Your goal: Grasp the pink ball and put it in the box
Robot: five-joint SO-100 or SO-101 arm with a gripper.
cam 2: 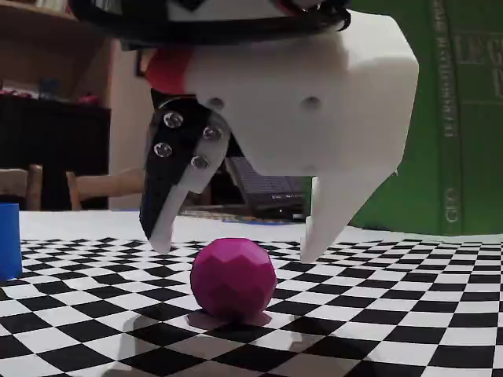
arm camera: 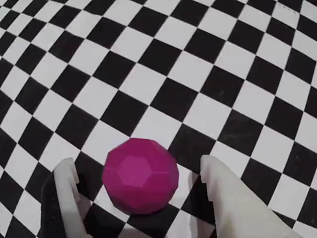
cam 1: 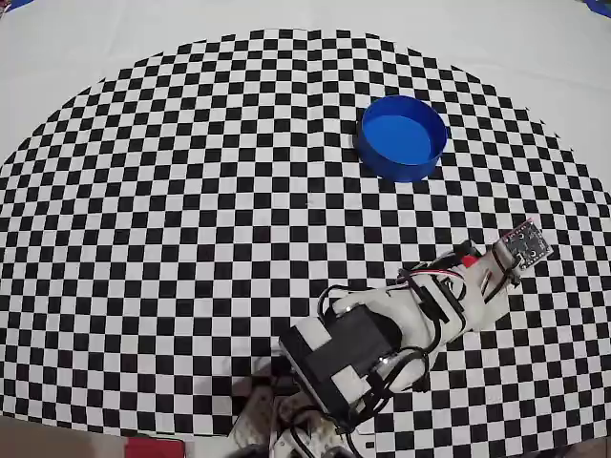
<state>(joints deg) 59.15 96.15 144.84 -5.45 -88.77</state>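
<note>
We see box (cam 1: 404, 137) empty on checkered bench (cam 1: 191, 191), well apart from arm. Pink ball (arm camera: 140, 175) on bench between 2 spread fingers (arm camera: 223, 188), untouched; gripper (cam 2: 236, 251) released above it.

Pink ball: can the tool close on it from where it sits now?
Probably yes. The tool is open, one finger either side of the pink ball, nothing between; its tips look slightly high, so lower first.

pink ball: hidden beneath the arm in the overhead view
box (cam 2: 8, 239): cut by the fixed view's left edge
gripper (arm camera: 138, 171): fingers cut by the wrist view's bottom edge
</note>
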